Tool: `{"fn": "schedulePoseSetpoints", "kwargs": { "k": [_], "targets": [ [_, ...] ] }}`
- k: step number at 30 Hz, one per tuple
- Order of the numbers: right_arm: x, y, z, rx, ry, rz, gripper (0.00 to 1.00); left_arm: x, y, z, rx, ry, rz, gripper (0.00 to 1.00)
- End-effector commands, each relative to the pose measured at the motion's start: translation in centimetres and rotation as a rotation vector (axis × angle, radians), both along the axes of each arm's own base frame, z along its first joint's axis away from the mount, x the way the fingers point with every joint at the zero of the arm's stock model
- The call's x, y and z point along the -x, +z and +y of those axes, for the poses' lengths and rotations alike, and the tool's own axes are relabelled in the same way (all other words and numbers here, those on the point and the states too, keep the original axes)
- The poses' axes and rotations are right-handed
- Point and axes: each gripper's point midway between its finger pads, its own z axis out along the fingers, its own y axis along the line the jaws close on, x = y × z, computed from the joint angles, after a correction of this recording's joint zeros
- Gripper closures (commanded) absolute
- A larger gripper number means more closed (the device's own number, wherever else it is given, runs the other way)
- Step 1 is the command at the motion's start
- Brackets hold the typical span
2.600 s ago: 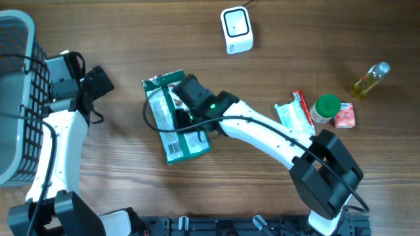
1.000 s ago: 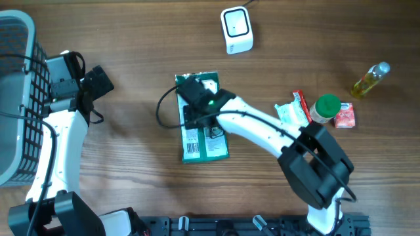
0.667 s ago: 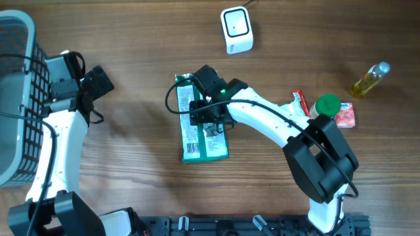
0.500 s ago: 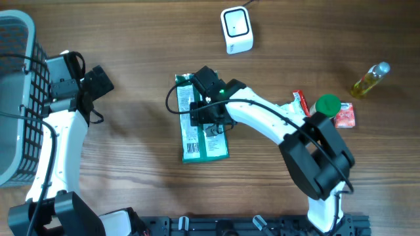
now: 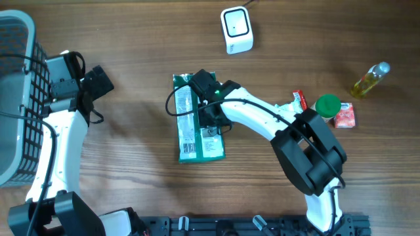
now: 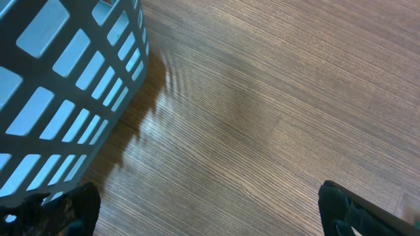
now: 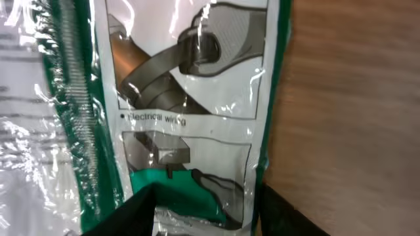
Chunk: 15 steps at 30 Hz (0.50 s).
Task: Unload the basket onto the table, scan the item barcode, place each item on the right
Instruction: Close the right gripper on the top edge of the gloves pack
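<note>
The item is a flat green-and-white plastic package [image 5: 193, 134] lying on the wooden table, with a barcode label [image 5: 188, 150] near its front left corner. My right gripper [image 5: 209, 110] sits low over the package's far right part. In the right wrist view the package [image 7: 190, 98] fills about the left two-thirds of the frame, and the gripper [image 7: 207, 215] stands part-way open, its two black fingers straddling the package's right edge. The white barcode scanner [image 5: 236, 29] stands at the back of the table. My left gripper [image 5: 102, 80] hovers wide open over bare wood [image 6: 210, 211], holding nothing.
A grey mesh basket [image 5: 16, 65] stands at the far left, close to the left gripper [image 6: 65, 85]. At the right are a small oil bottle [image 5: 369, 80], a green-lidded jar [image 5: 326, 108] and red-and-white packets [image 5: 298, 111].
The right gripper has pushed the package towards the table's middle, straightened it, then shifted to its right edge and narrowed its fingers. The package has nudged slightly left. The left arm is still.
</note>
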Motion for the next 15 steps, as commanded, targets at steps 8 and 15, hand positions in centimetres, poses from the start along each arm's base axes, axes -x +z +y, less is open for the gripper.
{"fn": "schedulePoseSetpoints", "kwargs": {
  "k": [8, 15],
  "targets": [
    [-0.5, 0.7, -2.8, 0.186, 0.007, 0.001, 0.35, -0.2, 0.9, 0.2, -0.012, -0.006, -0.021, 0.0],
    [-0.8, 1.9, -0.5, 0.079, 0.011, 0.019, 0.26, -0.2, 0.9, 0.2, -0.012, -0.006, -0.021, 0.0]
  ]
}}
